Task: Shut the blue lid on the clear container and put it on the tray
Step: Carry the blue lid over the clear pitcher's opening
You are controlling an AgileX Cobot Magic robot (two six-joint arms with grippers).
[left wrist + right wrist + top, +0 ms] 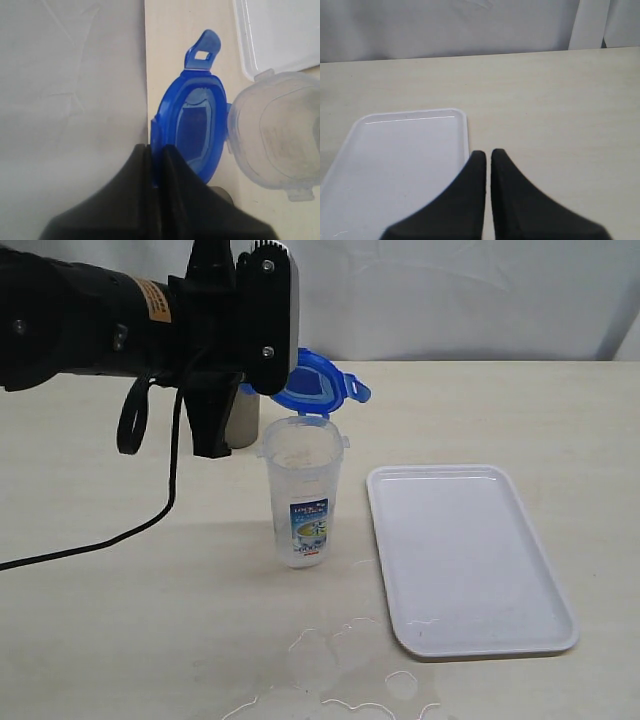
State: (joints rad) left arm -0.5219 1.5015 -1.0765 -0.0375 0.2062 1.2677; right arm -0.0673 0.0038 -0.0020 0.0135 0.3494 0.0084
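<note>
The clear container [303,495] stands upright and uncovered on the table, left of the tray [465,555]. My left gripper [157,148] is shut on one edge of the blue lid [196,125], which hangs in the air just behind and above the container's open mouth [275,132]. In the exterior view the blue lid [318,382] shows beside the arm, tilted, one flap sticking out. My right gripper [487,152] is shut with nothing in it, over the table at the tray's edge [462,125]; it does not show in the exterior view.
A steel cup [243,418] stands behind the container, mostly hidden by the left arm. A puddle of spilled water [335,675] lies on the table in front of the container. A black cable [150,510] hangs from the left arm.
</note>
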